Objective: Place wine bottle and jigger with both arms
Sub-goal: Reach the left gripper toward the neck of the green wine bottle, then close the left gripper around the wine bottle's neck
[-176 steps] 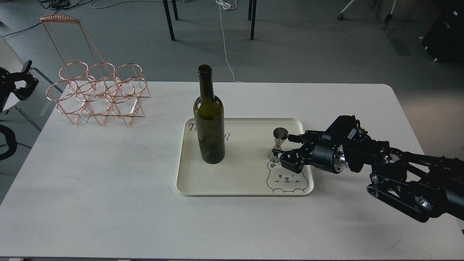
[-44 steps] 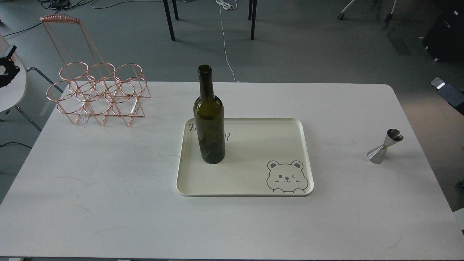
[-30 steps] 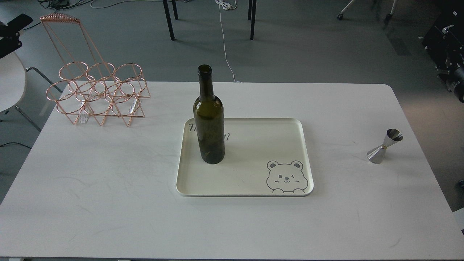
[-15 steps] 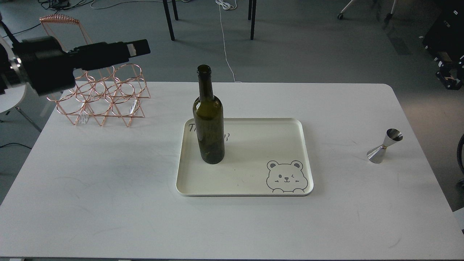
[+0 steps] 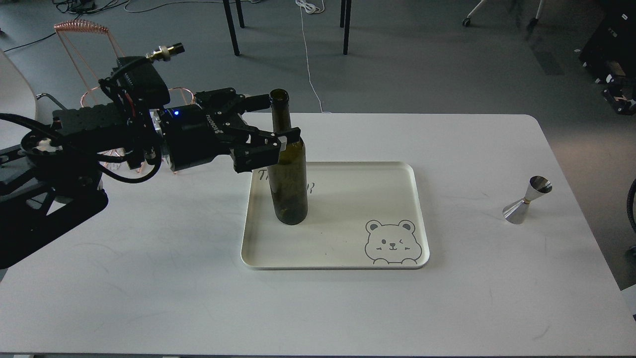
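The dark olive-green wine bottle point(image 5: 290, 191) stands upright on the left part of the cream tray point(image 5: 420, 209). My left gripper point(image 5: 280, 118) has come in from the left and is open, with one finger behind the bottle's neck and one in front of its shoulder. I cannot tell if the fingers touch the glass. The steel jigger point(image 5: 526, 201) stands on the table far right, off the tray. A small dark part at the right edge, likely my right gripper point(image 5: 620, 93), sits off the table, too small to read.
A copper wire rack point(image 5: 82, 26) stands at the table's back left, mostly hidden behind my left arm. The tray has a bear drawing point(image 5: 392, 242) at its front right corner. Chair and table legs stand on the floor beyond the white table point(image 5: 149, 298).
My left arm has swung in from the left and its open gripper now straddles the bottle's neck. The jigger went from the tray to the table at right earlier and stays there.
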